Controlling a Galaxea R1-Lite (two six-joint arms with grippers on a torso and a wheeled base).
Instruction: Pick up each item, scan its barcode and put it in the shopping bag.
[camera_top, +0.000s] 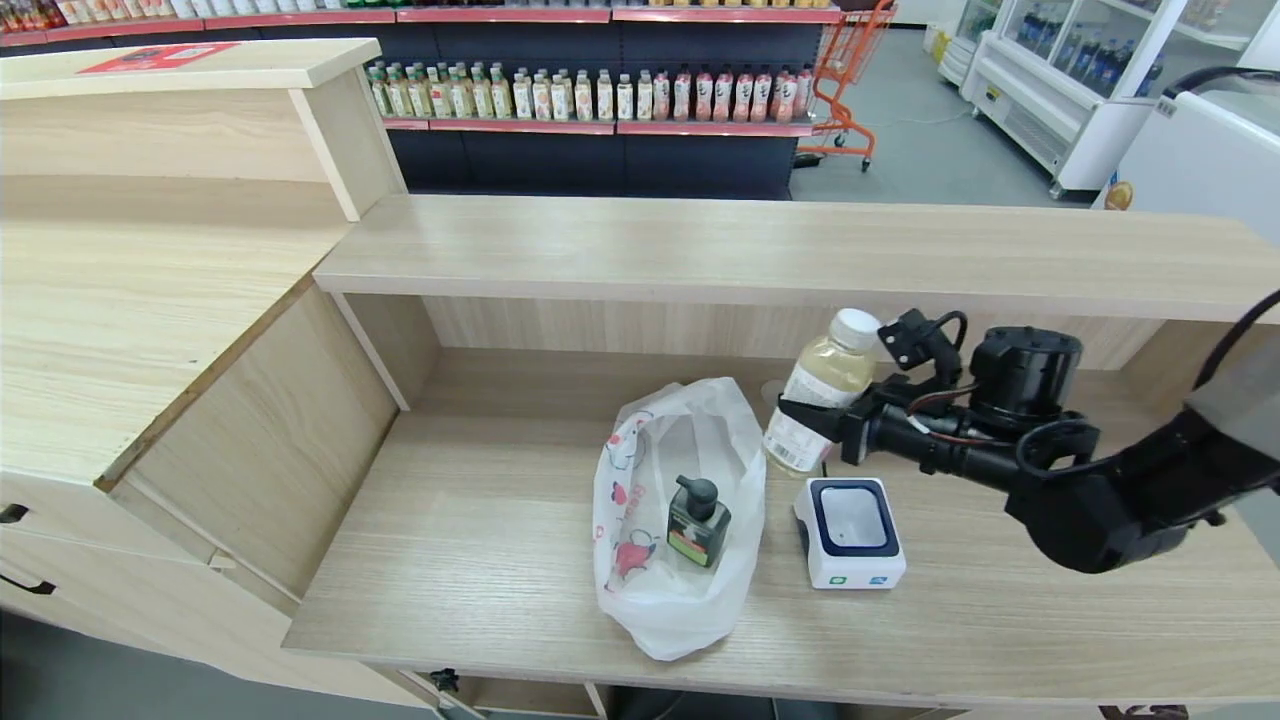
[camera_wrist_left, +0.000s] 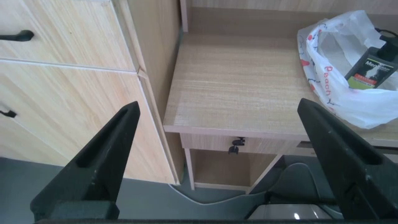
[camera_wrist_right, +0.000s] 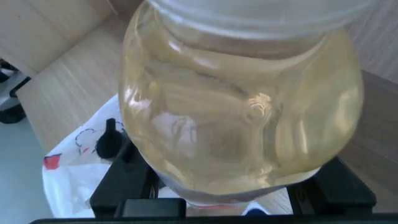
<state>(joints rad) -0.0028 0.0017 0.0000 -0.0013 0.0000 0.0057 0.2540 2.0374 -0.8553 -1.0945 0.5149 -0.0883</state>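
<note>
Right end effector (camera_top: 818, 420) grasps a tilted bottle (camera_top: 828, 380) of pale drink. Scanner (camera_top: 850, 530) stands just beside it on the worktop (camera_top: 480, 540). Shopping bag (camera_top: 640, 590), holding a dark pump bottle (camera_top: 698, 520), lies to its left. Left end effector (camera_wrist_left: 217, 115) is released.

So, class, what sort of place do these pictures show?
Most likely a shop checkout: a barcode scanner sits on the wooden counter beside a shopping bag, with shelves of bottled drinks and glass-fronted fridges behind.
</note>
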